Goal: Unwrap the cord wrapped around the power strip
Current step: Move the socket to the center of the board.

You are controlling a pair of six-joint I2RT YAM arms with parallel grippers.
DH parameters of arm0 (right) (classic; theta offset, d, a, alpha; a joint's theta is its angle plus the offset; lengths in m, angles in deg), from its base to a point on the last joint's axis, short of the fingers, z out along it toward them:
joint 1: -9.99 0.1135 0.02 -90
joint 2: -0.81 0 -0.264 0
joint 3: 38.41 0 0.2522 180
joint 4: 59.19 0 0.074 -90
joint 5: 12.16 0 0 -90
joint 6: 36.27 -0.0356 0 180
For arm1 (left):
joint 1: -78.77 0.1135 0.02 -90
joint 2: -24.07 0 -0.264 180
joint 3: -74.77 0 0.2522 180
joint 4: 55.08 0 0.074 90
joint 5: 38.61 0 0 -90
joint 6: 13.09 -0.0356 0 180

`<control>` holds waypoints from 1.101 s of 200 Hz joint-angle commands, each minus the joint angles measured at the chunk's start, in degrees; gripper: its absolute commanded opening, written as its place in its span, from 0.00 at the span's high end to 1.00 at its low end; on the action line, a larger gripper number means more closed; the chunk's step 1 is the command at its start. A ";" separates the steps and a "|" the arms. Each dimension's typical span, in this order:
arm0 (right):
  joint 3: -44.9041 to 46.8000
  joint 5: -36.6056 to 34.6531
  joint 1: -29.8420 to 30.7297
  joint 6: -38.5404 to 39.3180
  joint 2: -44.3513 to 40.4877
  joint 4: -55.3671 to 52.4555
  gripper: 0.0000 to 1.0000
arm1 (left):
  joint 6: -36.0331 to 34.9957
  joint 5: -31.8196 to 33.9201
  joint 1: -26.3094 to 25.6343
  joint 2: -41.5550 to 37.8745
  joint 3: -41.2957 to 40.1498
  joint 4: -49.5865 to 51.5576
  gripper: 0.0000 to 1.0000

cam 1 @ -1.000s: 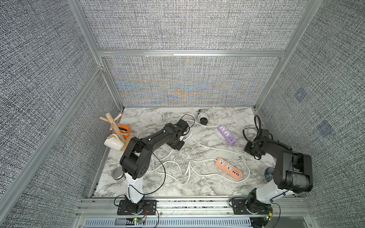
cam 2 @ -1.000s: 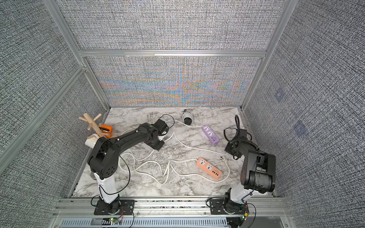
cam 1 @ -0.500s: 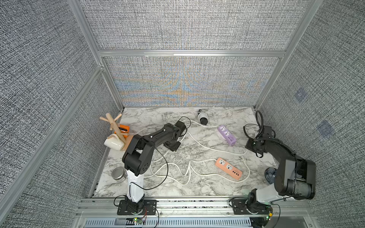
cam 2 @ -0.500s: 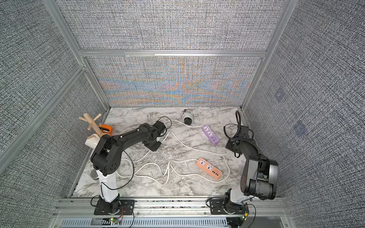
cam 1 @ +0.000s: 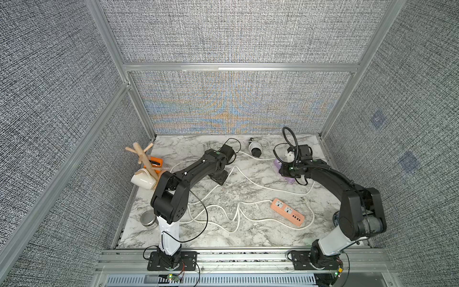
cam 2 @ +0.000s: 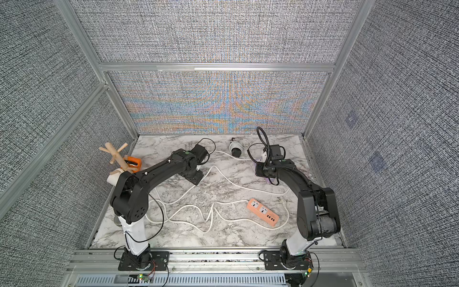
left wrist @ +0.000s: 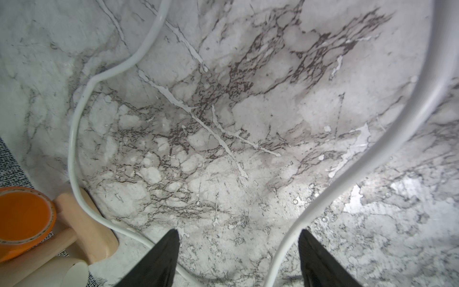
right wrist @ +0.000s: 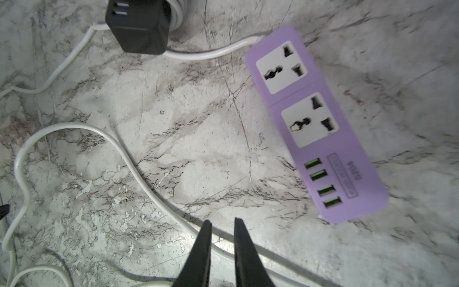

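A small black cube power strip (right wrist: 136,29) with white cord coiled round it lies near the back wall (cam 1: 255,149). A purple power strip (right wrist: 315,124) lies flat with its cord loose, partly under my right arm in a top view (cam 1: 278,164). My right gripper (right wrist: 222,221) hovers beside it with its jaws a narrow gap apart and nothing between them; a white cord (right wrist: 154,193) lies on the table beneath. My left gripper (left wrist: 238,233) stands wide open low over the marble. A white cord (left wrist: 372,154) runs just inside one finger, not gripped.
An orange power strip (cam 1: 286,215) lies front right, its white cord (cam 1: 223,218) looping across the table. At the left edge stand a wooden mug tree (cam 1: 145,159), a white mug (cam 1: 143,180), an orange mug and a metal tin (cam 1: 148,218).
My left gripper has opened and let the white cord go. My right arm has swung from the right edge to above the purple strip, and its jaws have parted a little.
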 commanded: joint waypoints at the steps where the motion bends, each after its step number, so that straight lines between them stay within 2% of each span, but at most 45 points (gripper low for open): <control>1: -0.68 0.94 0.02 -2.43 2.90 3.31 0.80 | -0.63 -0.63 -0.01 -1.23 0.47 0.05 0.19; 37: 0.15 -2.67 -5.13 -3.08 6.66 4.19 0.79 | -0.44 -3.55 -0.02 -2.72 0.56 -2.84 0.16; 85: 1.73 -7.81 -13.98 -0.02 4.28 2.78 0.79 | 0.29 -8.57 -0.02 -1.18 3.16 -7.15 0.17; 106: 0.55 -8.17 -14.27 0.56 2.06 2.01 0.79 | 0.20 -8.65 -0.02 0.92 6.02 -7.29 0.17; 136: -1.91 -2.59 -11.96 -0.78 0.95 5.27 0.78 | 0.62 -10.44 -0.02 3.58 9.05 -9.24 0.18; 152: -6.70 -1.46 -10.03 -1.46 3.96 5.12 0.70 | 1.15 -11.29 -0.06 5.88 10.91 -9.99 0.19; 177: -16.03 -0.49 -8.40 -1.14 11.84 5.33 0.41 | 1.61 -11.16 -0.03 8.04 12.12 -10.49 0.19; 186: -19.19 -0.18 -7.99 -0.67 14.56 5.16 0.34 | 1.61 -11.15 -0.02 8.25 11.78 -10.90 0.19; 220: -29.11 -3.07 -6.48 2.02 23.44 3.28 0.33 | -0.40 -11.94 -0.10 10.35 9.72 -12.68 0.21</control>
